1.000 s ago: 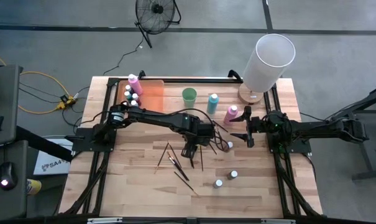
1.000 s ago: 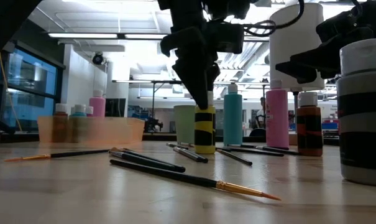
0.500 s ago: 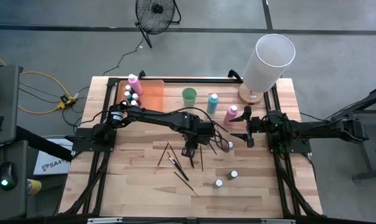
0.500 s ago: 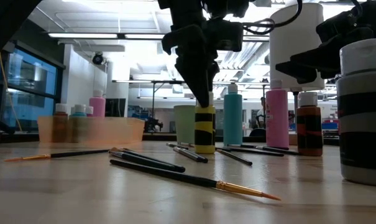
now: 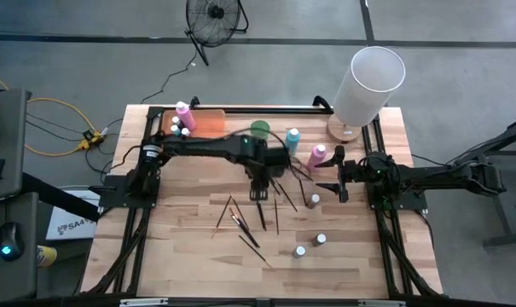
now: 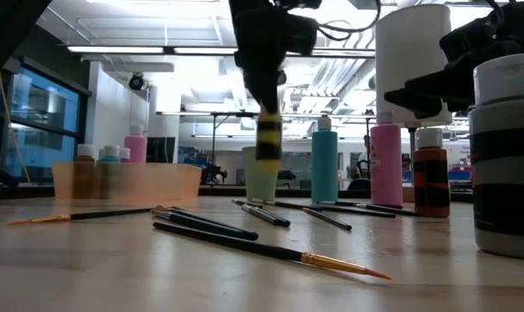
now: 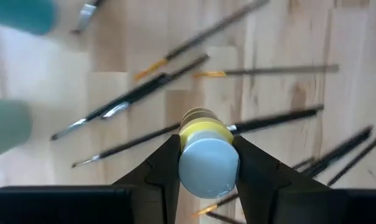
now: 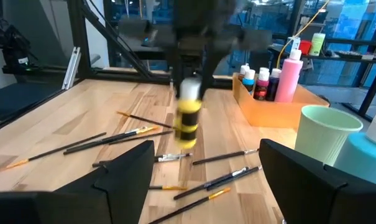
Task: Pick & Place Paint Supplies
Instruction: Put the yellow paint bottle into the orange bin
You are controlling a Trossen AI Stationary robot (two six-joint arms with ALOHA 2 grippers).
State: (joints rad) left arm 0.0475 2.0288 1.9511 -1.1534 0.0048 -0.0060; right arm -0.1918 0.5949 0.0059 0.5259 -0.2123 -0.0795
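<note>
Left gripper [image 7: 203, 171] is now carrying the yellow-and-black paint bottle [image 6: 268, 139] clear of the worktop [image 5: 189, 256]; earlier it was standing among the brushes [image 6: 270, 250]. Pale cap is sitting clamped between the fingers. Right gripper [image 8: 206, 186] is waiting wide apart.

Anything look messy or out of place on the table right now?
Nothing spilled or broken. The brushes lie scattered at all angles mid-table, unsorted. The left tool holds a yellow bottle upright, off the table.
</note>
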